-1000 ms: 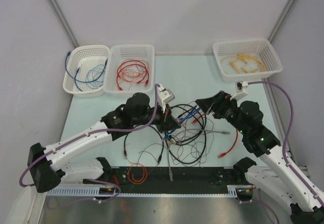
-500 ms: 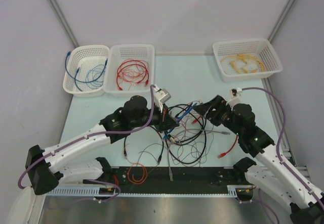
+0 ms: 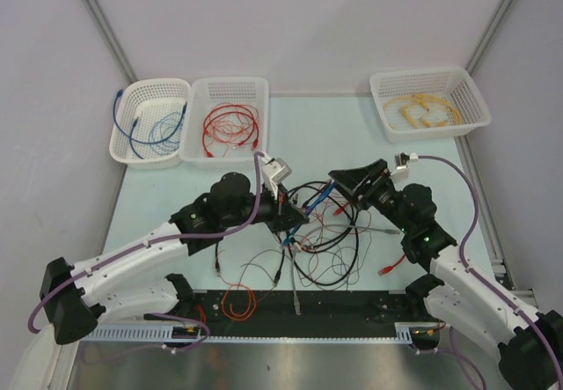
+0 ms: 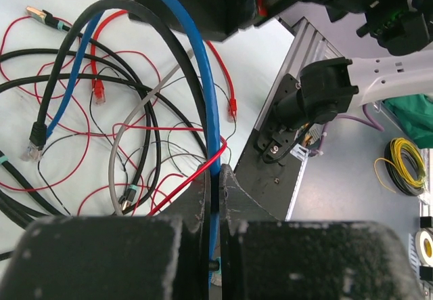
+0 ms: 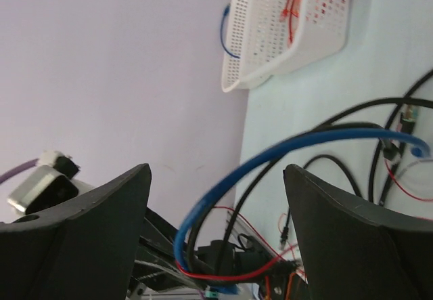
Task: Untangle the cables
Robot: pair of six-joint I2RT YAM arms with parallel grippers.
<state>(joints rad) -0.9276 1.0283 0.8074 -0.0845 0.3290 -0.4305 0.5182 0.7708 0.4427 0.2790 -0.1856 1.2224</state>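
The cables (image 3: 327, 231) lie in a tangle of black, blue, red and thin brown wires at the table's middle. My left gripper (image 3: 296, 217) is shut on a blue cable (image 4: 201, 83), pinched between its jaws (image 4: 216, 181). That blue cable arcs up out of the tangle beside a black cable (image 4: 67, 49), with a red cable (image 4: 193, 173) running across the fingers. My right gripper (image 3: 341, 179) hovers open just right of the raised loop. In the right wrist view the blue cable (image 5: 298, 141) curves through the wide gap between that gripper's fingers (image 5: 216, 171), touching neither.
Three white baskets stand at the back: one with blue cables (image 3: 149, 121), one with red cables (image 3: 227, 117), one with yellow cables (image 3: 428, 101). A loose red cable (image 3: 405, 249) lies right of the tangle. An orange loop (image 3: 236, 300) sits on the black front strip (image 3: 352, 304).
My right arm has swung left and forward, bringing its open gripper up to the raised blue loop. My left arm has barely moved, still holding the blue cable.
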